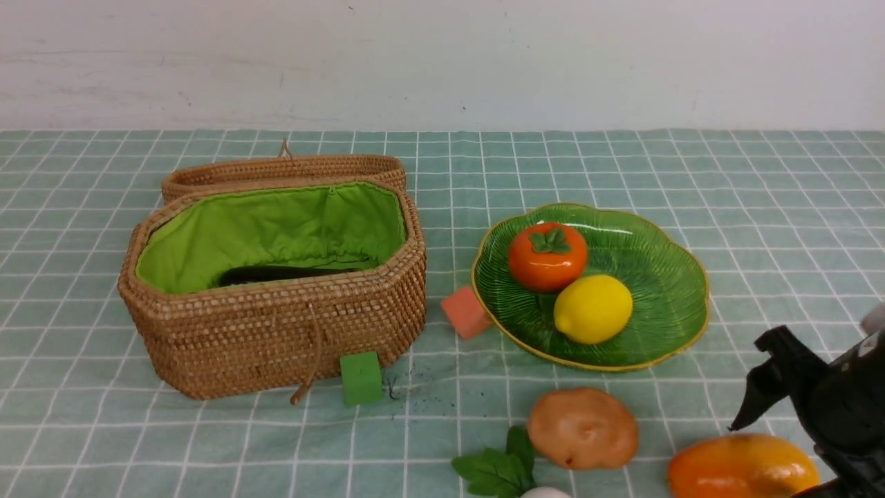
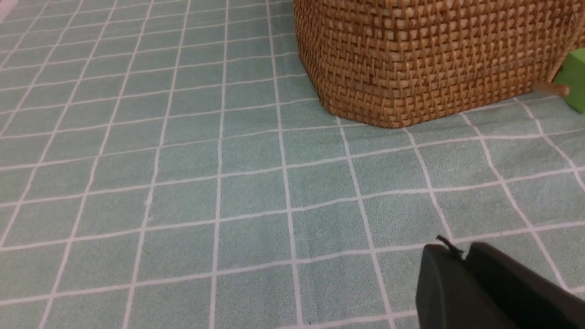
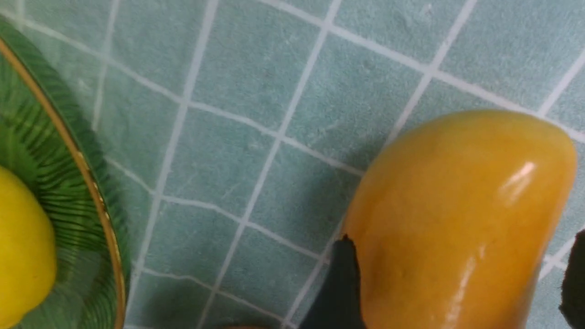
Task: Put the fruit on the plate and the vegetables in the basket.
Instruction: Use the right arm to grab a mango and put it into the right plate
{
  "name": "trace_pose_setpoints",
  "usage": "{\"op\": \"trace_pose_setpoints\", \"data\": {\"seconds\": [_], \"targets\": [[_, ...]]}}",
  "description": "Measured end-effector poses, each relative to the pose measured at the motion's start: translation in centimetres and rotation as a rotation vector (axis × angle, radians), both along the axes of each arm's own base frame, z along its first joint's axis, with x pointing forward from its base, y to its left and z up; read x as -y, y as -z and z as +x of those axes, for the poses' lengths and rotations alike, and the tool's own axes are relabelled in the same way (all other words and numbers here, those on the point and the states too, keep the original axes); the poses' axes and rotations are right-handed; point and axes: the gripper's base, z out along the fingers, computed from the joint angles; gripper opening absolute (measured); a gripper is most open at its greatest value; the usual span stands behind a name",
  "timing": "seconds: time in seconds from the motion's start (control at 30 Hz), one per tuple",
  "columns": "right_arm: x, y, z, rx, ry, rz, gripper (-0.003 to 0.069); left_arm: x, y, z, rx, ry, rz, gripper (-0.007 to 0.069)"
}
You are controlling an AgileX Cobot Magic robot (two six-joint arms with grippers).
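1. The mango (image 3: 457,219) is glossy and elongated, orange fading to yellow. It's lying on the desk (image 1: 760,194) at the near right, off the plate (image 1: 664,277), with the tan potato (image 1: 583,427) near it.
2. The right pincer (image 3: 457,265) is spread wide around the mango. One dark finger (image 3: 343,283) is against its skin, the other is a bit clear.
3. The ribbed green glass plate has a gold rim and holds the persimmon (image 1: 547,256) and lemon (image 1: 592,308), which are touching.
4. The left pincer (image 2: 464,274) is just a dark bit near the wicker basket (image 2: 434,59), and it's shut.
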Motion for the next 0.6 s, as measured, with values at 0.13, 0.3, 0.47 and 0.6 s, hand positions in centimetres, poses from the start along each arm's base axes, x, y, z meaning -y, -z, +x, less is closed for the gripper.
{"op": "trace_pose_setpoints", "data": {"seconds": [0.13,0.3,0.47,0.6], "targets": [[-0.8,1.8,0.9,-0.01,-0.03,-0.018,0.0591,0.0,0.0,0.0,0.0,0.0,0.0,0.0069],[-0.8,2.8,1.4,-0.004,-0.118,-0.046,0.057,0.0,0.0,0.0,0.0,0.0,0.0,0.0071],[-0.8,0.9,1.5,0.158,-0.509,-0.158,0.0566,0.0,0.0,0.0,-0.001,0.0,0.0,0.0079],[-0.9,-2.9,2.2,0.321,-0.72,-0.244,0.0566,0.0,0.0,0.0,-0.001,0.0,0.0,0.0083]]}}
